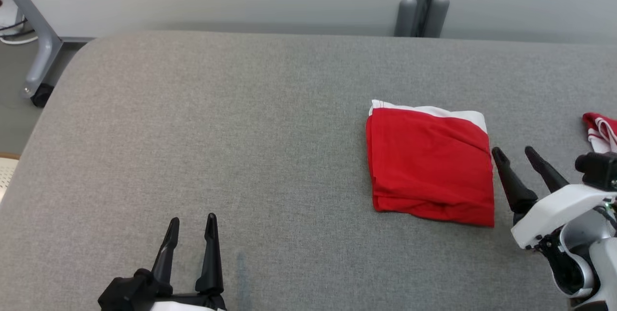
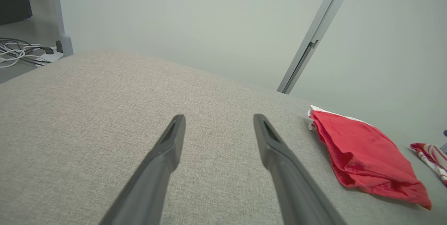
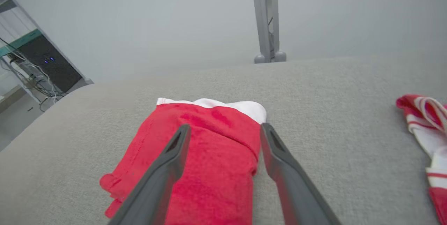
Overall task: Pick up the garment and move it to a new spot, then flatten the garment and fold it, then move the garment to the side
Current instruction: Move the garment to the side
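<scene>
The red garment lies folded into a neat rectangle on the grey table, a white band along its far edge. It also appears in the left wrist view and the right wrist view. My right gripper is open just right of the garment's right edge, nothing between its fingers; in its own view the gripper hovers over the garment's right side. Near the front edge my left gripper is open over bare fabric, far left of the garment, with the gripper holding nothing.
A second red-and-white striped cloth lies at the table's right edge, also visible as the cloth. The grey padded table spreads wide to the left. A grey post stands behind the table, and a frame leg at the far left.
</scene>
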